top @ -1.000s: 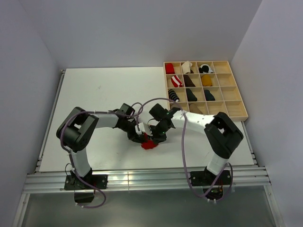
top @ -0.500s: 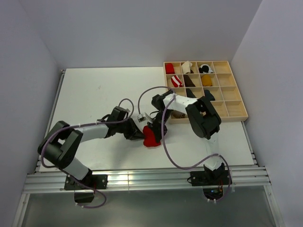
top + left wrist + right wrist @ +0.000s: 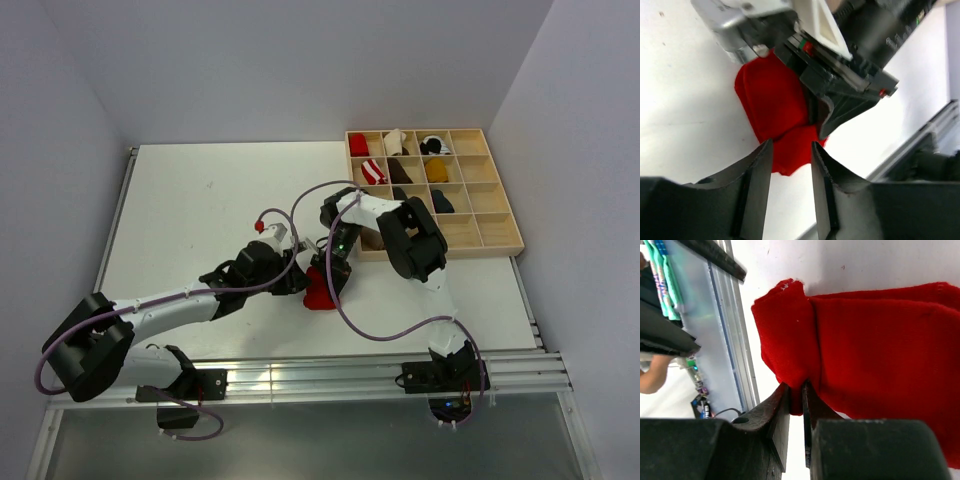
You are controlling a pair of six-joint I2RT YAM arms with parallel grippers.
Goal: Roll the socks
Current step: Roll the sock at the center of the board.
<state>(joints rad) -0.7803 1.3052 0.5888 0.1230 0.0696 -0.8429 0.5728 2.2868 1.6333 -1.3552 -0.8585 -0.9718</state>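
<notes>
- Evidently soft, light and floppy, the red socks (image 3: 318, 290) lie on the table (image 3: 200, 200), centre of the top view.
- Pinching a fabric fold, the right gripper (image 3: 795, 390) likely has the best hold.
- Around the socks' end, the left gripper (image 3: 791, 150) has its fingers spread.

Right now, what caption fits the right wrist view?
Right end effector shut on a fold of the red sock on the table.

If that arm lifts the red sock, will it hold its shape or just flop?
Probably flop: the red sock is soft cloth, creased where the right gripper pinches a fold. Likely light, being thin fabric. Unlikely to roll: it lies limp on the table.
</notes>
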